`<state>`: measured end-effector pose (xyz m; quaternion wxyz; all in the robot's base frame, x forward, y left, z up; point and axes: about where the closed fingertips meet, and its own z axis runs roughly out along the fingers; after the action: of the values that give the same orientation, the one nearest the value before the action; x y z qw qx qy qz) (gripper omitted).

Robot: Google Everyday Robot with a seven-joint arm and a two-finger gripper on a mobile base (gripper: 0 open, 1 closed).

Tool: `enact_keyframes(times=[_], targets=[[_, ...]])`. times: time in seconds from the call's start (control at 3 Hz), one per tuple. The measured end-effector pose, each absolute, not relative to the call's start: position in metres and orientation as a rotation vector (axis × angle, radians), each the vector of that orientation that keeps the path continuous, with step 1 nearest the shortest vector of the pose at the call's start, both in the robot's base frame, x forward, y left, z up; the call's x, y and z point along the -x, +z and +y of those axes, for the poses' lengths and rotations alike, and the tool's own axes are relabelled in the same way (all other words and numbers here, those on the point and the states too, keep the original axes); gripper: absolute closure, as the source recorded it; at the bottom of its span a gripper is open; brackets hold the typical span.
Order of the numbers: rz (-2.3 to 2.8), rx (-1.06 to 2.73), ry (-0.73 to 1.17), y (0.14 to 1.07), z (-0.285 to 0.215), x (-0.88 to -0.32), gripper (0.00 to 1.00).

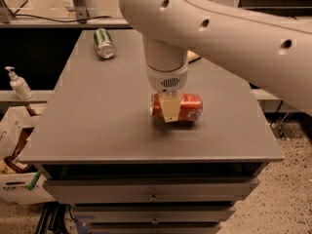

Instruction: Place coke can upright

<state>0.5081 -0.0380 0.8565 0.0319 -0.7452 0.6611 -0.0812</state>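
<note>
Progress looks slight so far: the coke can (191,107) is held on its side just above the desk (97,116), so the standing-up that the task asks for is not yet done. It is a little right of the desk's middle and nearer the front edge than the back, its long axis running left to right. The pincer (169,110) hangs straight down from the big white arm (219,28) and sits over the left half of the can, low enough that its cream tip covers part of the can's side. It grips the can, though the far side is hidden behind the can. What seems left is to tip the can through a quarter turn so that one flat end faces down, set it on the desk and let go. The can itself is red-orange with pale lettering along its body and a lighter patch near its right end. Its rounded side is just clear of the desk, held up by the pincer. A green can (103,43) lies on its side well apart, near the back left corner, and plays no part here.
</note>
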Motion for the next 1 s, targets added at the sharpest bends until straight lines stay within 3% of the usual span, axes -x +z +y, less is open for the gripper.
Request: enact_keyframes(times=[0.33,1.0], targets=[[1.972,2.193,-0.188,0.883,-0.037,-0.510,1.00],[1.770,1.866,0.053,0.935,-0.048,-0.520,1.00]])
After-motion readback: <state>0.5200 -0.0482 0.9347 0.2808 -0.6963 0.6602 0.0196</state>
